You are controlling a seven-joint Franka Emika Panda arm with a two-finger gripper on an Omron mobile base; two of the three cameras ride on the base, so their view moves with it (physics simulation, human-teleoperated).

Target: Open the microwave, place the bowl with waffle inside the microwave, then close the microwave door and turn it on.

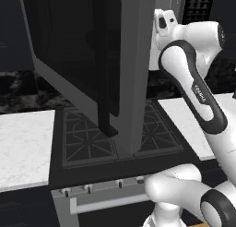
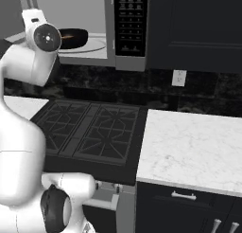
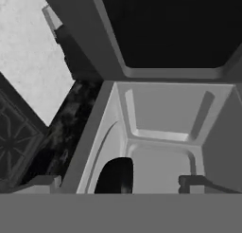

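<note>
The small shallow black bowl [image 2: 73, 38] with its golden-brown waffle piece [image 2: 67, 37] sits on the pale floor inside the grey-framed microwave [image 2: 124, 61], just beyond the white arm's hand. The jaws stand wide apart, released and grasping nothing. The wide dark-glass microwave door [image 1: 90, 60] hangs swung out over the black gas stove [image 2: 90, 132]; its handle edge is what the arm likely needs next.

My bowl [image 2: 74, 38] sits on the pale round tray [image 2: 97, 46] on the microwave's [image 2: 124, 61] floor. Below, the black stove [image 2: 90, 137] lies between 2 white marble counters [image 2: 191, 149], both bare.
</note>
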